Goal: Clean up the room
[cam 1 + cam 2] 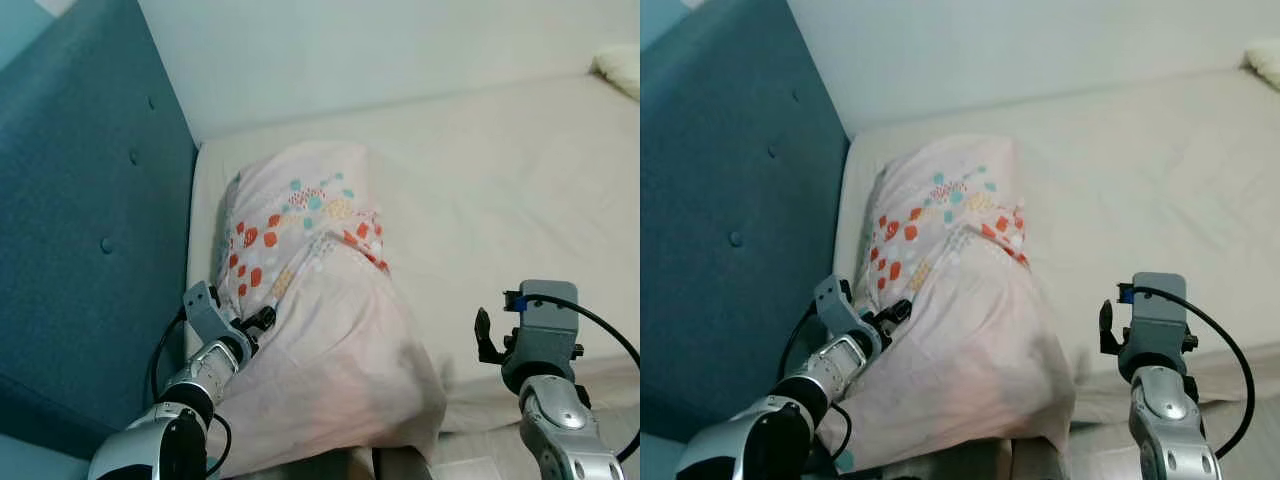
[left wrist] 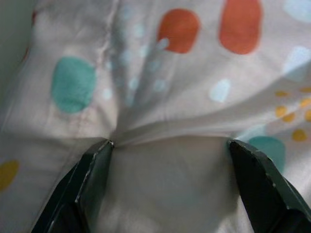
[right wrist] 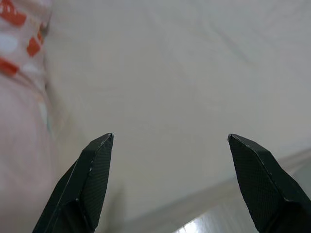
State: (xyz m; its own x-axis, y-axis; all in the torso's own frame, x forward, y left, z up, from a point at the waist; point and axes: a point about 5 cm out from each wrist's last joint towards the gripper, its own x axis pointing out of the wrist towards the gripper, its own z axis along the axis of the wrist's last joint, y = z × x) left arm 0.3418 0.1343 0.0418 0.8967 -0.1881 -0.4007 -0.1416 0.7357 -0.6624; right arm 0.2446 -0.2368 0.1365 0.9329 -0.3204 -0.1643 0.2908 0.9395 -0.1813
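My left gripper [image 2: 167, 148] is nearest the work, fingers spread wide and pressed into the pillow [image 1: 320, 330], one tip dimpling a fold of cloth; nothing is pinched yet. My right gripper [image 3: 170, 138] hovers over the bare sheet just right of the pillow, fingers wide apart, holding nothing. The pillow lies lengthwise along the left side of the bed [image 1: 500, 170], near end overhanging the bed's near edge, spotted end toward the wall, close beside the blue headboard [image 1: 80, 200]. Far right, a pale cushion corner [image 1: 620, 70].

Step in hand, I judge: grab the pillow to square it up. To do it well, bunch a thick fold between the left fingers before shutting, not a single layer, which I'd expect to slip. Bring the right one in against the opposite side so the soft bulk lifts evenly and doesn't sag off the edge.
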